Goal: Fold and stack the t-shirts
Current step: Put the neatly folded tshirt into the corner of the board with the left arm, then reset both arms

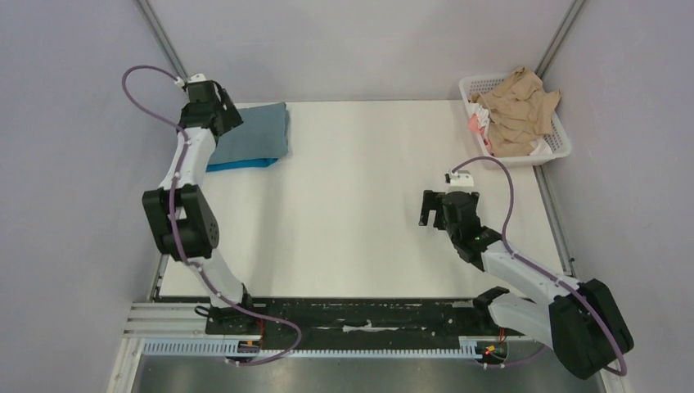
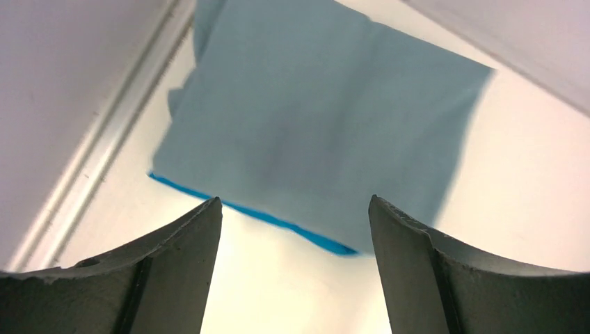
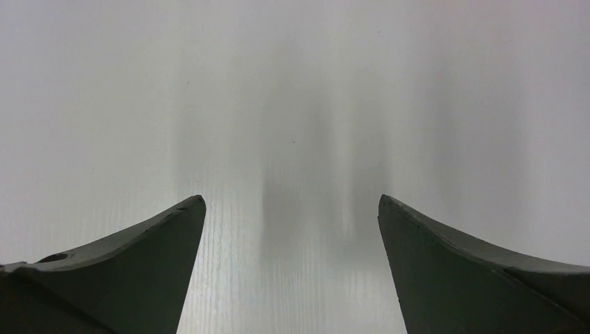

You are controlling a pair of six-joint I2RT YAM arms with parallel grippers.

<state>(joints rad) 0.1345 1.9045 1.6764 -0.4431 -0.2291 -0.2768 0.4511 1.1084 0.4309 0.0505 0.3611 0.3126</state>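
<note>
White desk [image 1: 360, 205] inside grey-walled enclosure; arm bases at near edge.
- Right gripper [image 3: 292, 202]: over mid-desk, right of centre. Jaws spread wide, nothing between them, bare surface below.
- Left gripper [image 2: 296, 202]: far left, above folded stack. Jaws released and apart, no cloth between them.
- Grey-blue t-shirt [image 1: 254, 131]: folded, far-left corner of desk, lying on top of cobalt blue t-shirt [image 2: 327, 242]; only near edge of blue one visible.
- White lattice basket [image 1: 556, 151]: far-right corner, holding tan garments [image 1: 515, 106].
</note>
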